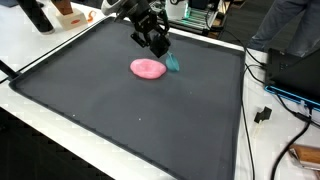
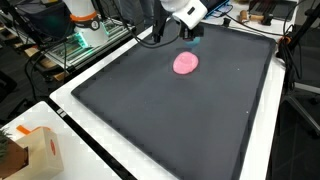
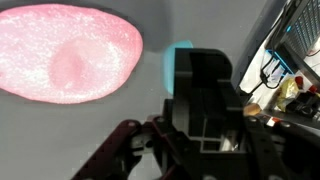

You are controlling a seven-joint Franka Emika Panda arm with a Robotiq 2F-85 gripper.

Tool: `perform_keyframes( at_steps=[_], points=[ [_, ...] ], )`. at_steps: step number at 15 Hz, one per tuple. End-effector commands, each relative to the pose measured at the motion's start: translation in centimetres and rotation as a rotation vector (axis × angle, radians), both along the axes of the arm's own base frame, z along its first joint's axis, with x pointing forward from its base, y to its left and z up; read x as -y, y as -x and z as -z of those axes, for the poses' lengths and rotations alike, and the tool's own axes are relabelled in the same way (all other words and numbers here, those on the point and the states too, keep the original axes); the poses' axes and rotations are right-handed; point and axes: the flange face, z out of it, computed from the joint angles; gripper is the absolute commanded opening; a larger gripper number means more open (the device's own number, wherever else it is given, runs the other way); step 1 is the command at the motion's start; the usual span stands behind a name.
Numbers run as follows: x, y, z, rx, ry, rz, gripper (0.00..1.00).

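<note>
Gripper [image 1: 160, 48]: above pink disc's edge, jaw state cannot be told | teal object [image 1: 173, 63]: at the fingertips, just beside pink disc [image 1: 148, 68], not touching it | black mat [image 1: 120, 120]: under pink disc, disc toward its far side.

A white tabletop [image 1: 265, 145] carries a broad dark grey mat [image 1: 140, 120] under even indoor light, with black cables [image 1: 262, 70] trailing along one edge, a cardboard box [image 2: 35, 150] at a corner and cluttered equipment shelving [image 2: 70, 45] behind.
</note>
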Motion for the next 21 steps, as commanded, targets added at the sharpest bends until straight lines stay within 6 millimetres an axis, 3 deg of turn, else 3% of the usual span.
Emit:
perform_keyframes(
  at_steps=[1, 7, 15, 21],
  points=[
    [-0.1, 0.8, -1.9, 0.005, 0.018, 0.000, 0.25],
    [-1.0, 1.2, -5.8, 0.018, 0.113, 0.014, 0.25],
    [-3.9, 2.1, -12.0, 0.011, 0.335, 0.038, 0.25],
    [-5.7, 2.8, -14.9, -0.010, 0.522, 0.123, 0.25]
  ],
)
